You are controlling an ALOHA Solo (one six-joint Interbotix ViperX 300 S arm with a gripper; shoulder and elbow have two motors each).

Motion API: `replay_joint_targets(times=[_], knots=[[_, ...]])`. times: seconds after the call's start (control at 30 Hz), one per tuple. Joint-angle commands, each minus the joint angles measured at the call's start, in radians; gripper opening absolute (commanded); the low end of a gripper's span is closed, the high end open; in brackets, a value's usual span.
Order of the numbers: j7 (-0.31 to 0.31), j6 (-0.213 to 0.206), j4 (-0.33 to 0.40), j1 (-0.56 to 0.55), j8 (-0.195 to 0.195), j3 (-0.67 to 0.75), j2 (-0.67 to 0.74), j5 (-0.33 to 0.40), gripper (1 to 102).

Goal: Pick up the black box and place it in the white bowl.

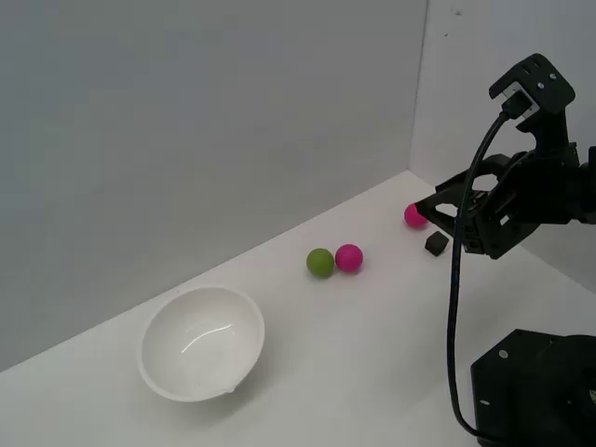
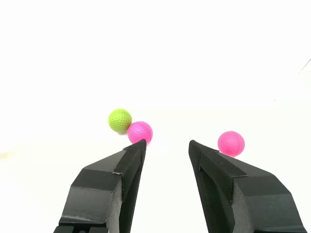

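Observation:
The black box [image 1: 435,244] is a tiny black cube on the white table, at the exterior view's right. It lies just under my gripper [image 1: 430,212], which hovers above it. In the wrist view the gripper [image 2: 166,143] is open with nothing between its fingers [image 2: 121,170], and the box does not show there. The white bowl [image 1: 158,328] stands empty far off at the exterior view's left, tilted a little; it is out of the wrist view.
A green ball [image 1: 319,263] touches a pink ball [image 1: 349,257] between the bowl and the gripper; both show in the wrist view [image 2: 119,120] [image 2: 140,132]. Another pink ball [image 1: 413,216] [image 2: 231,143] lies close by the fingers. The black robot base [image 1: 535,391] stands at lower right. Walls close behind.

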Motion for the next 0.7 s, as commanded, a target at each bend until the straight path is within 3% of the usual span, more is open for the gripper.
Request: replay_joint_targets(times=[0.0,0.67], knots=[[0.008,0.0,0.008,-0.104,0.015,0.067,0.061,0.005,49],[0.008,0.0,0.006,-0.104,0.015,0.057,0.052,0.003,49]])
